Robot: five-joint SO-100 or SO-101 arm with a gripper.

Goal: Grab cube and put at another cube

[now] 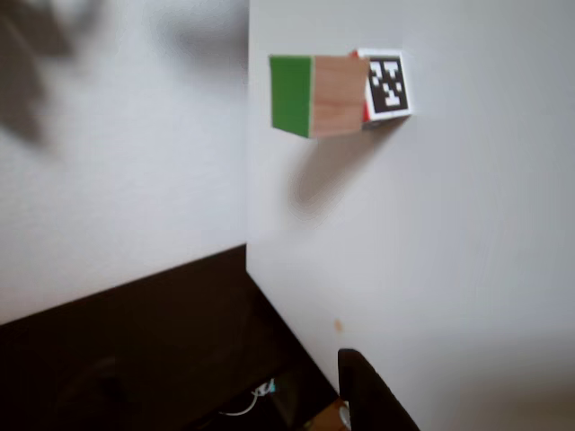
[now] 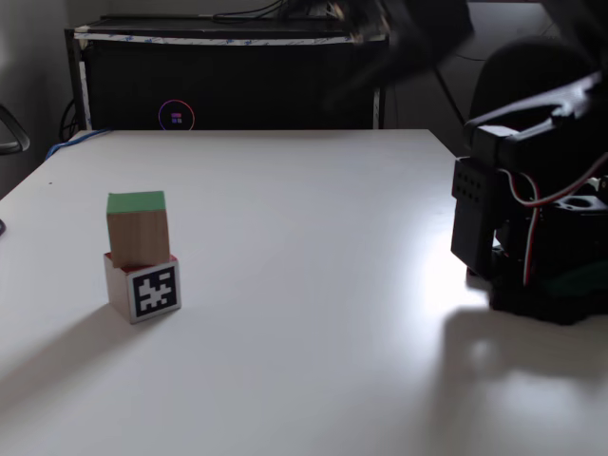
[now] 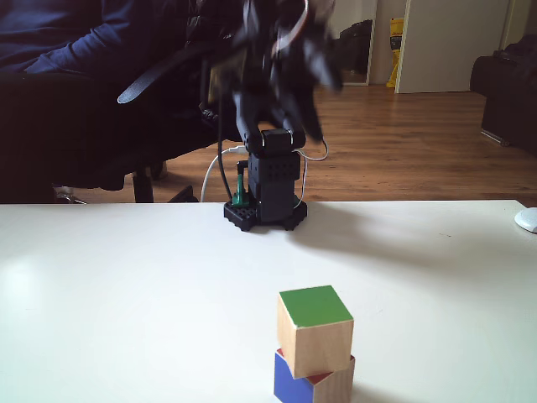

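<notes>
White table, green-topped wooden cube atop marker cube, jaws' state unclear.

White table, matte, plain. Directly on it: another cube near the left edge in a fixed view, marker face out, with the cube stacked on top; black arm base at the far edge.
</notes>
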